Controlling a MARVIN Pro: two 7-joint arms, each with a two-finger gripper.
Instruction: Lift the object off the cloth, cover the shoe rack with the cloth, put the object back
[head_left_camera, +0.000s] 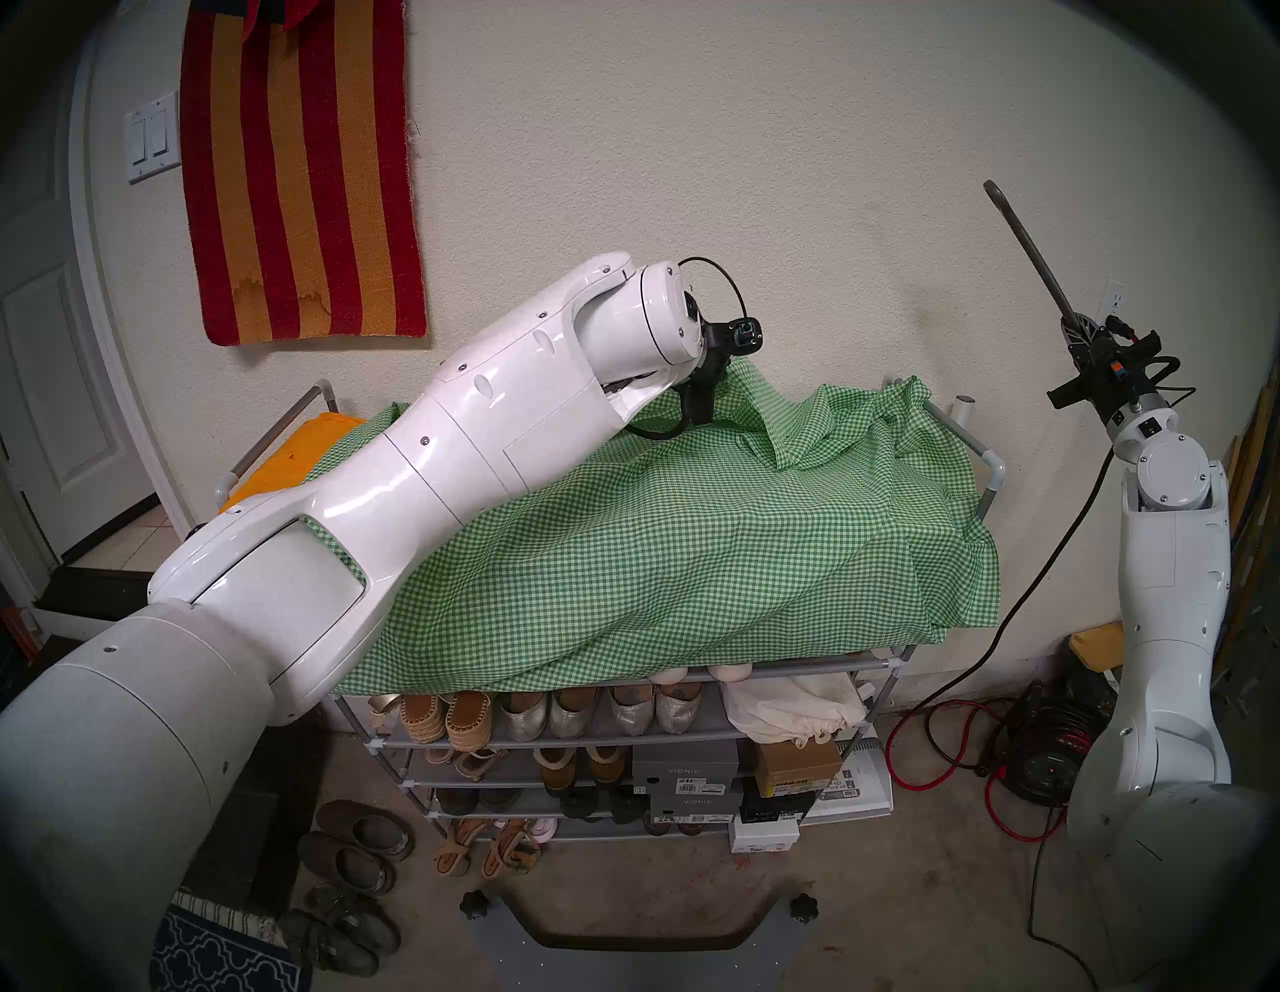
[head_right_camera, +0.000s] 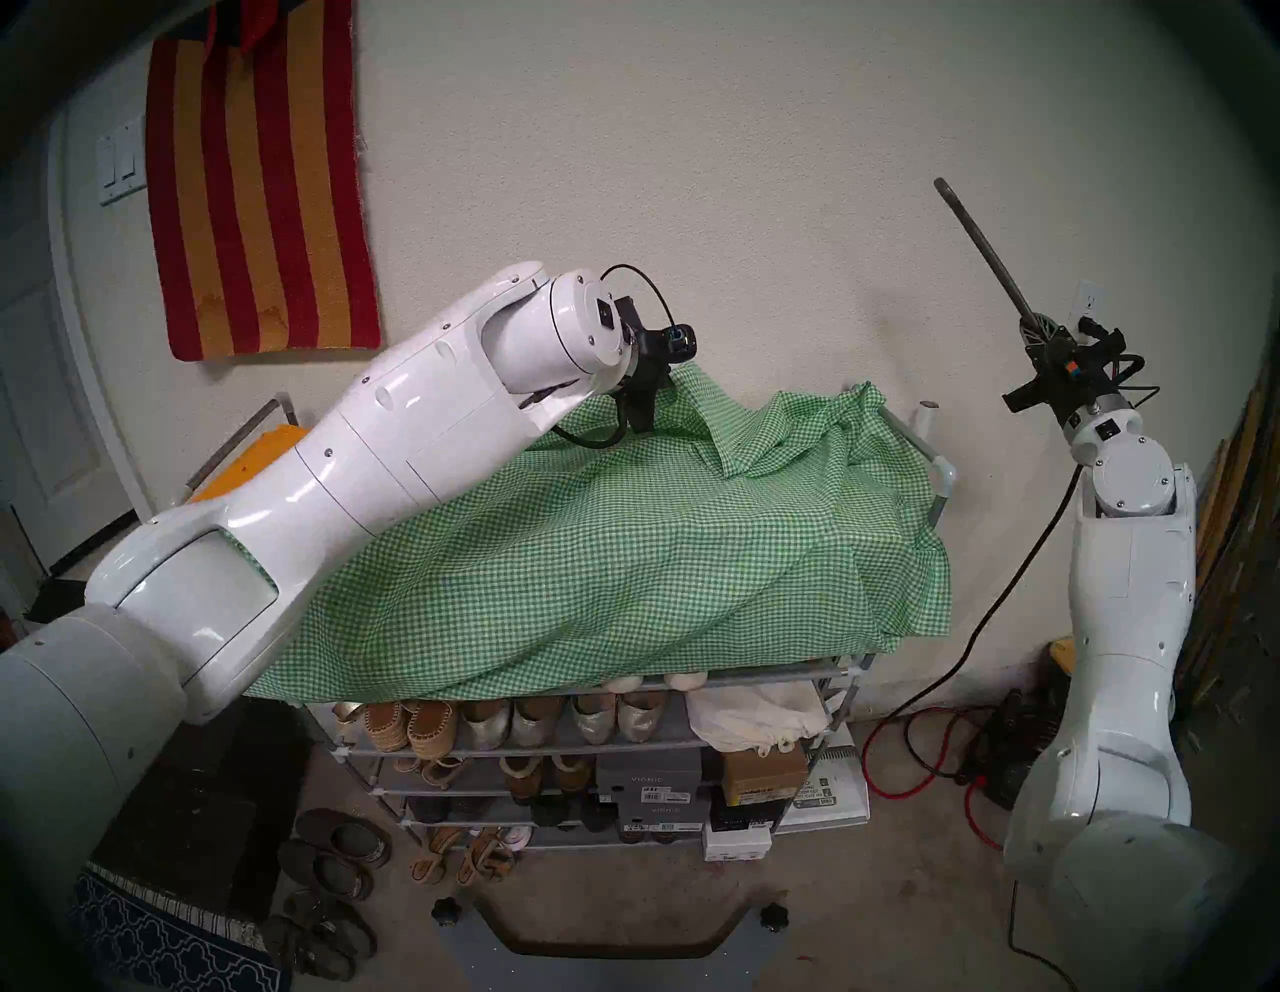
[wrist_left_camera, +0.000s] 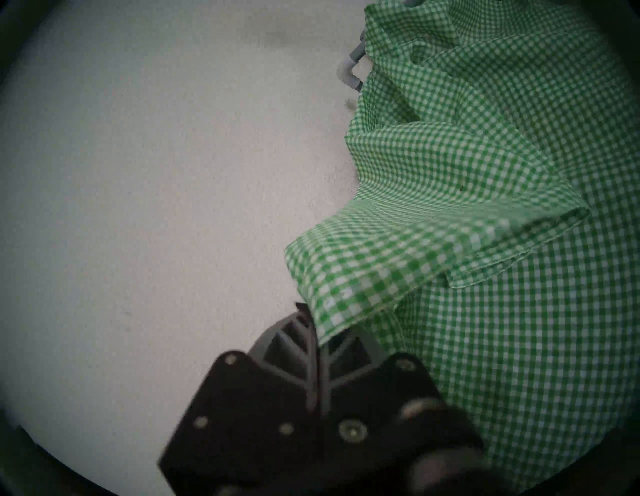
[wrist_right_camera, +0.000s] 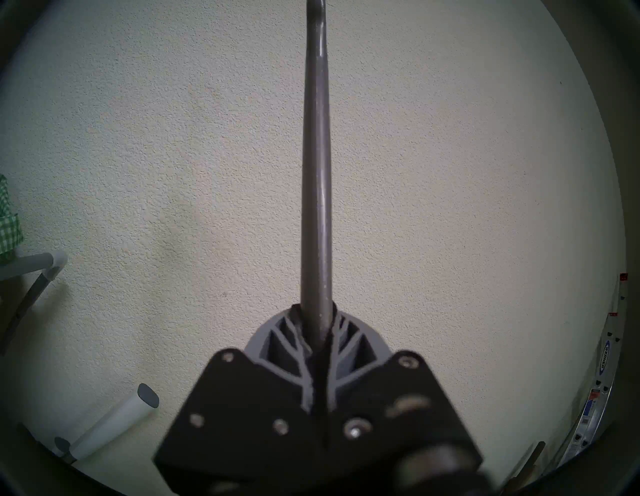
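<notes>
Left tool (wrist_left_camera: 317, 332) clamped on gingham cloth (head_left_camera: 692, 547) edge atop shoe rack (head_left_camera: 992, 478); right tool (wrist_right_camera: 317, 324) gripping metal bar (wrist_right_camera: 315, 173), raised clear.

Head pair is looking down at the shoe rack (head_left_camera: 817, 665) — both wrist cameras are facing the wall (wrist_right_camera: 138, 138) close up, sharing the cloth (wrist_left_camera: 519, 311).

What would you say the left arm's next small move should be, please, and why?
Probably lift and draw the pinched fold out flat. The left end effector is shut on a bunched fold of the cloth, which sits rumpled on the shoe rack, lower shelves uncovered. The right end effector holds the metal bar clear.
</notes>
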